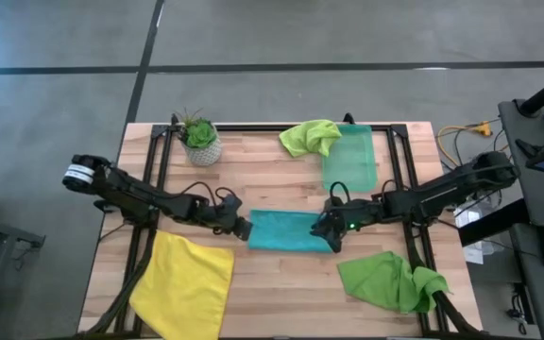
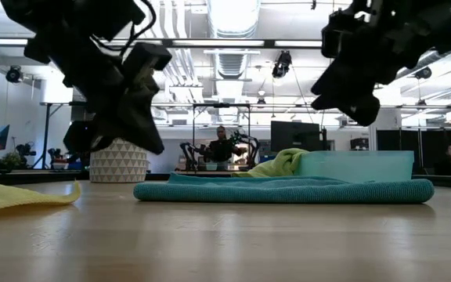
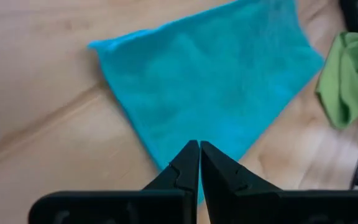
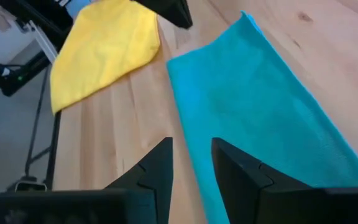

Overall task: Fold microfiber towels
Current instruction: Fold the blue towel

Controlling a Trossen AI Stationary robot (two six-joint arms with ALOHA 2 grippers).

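A teal towel (image 1: 289, 230) lies folded into a flat strip in the middle of the table (image 1: 272, 189); in the low view it (image 2: 288, 189) rests flat on the wood. My left gripper (image 1: 244, 228) hovers shut at its left end, fingertips (image 3: 199, 146) together above the towel's edge (image 3: 210, 81). My right gripper (image 1: 327, 231) hovers open over its right end, both fingers (image 4: 160, 165) above cloth (image 4: 260, 106) and bare wood, nothing between them. In the low view both grippers (image 2: 143, 137) (image 2: 358, 113) hang clear of the towel.
A yellow towel (image 1: 185, 283) lies flat at the near left. A crumpled lime green towel (image 1: 390, 280) sits at the near right. Another (image 1: 310, 137) lies at the far edge against a translucent green bin (image 1: 352, 161). A potted plant (image 1: 201, 140) stands far left.
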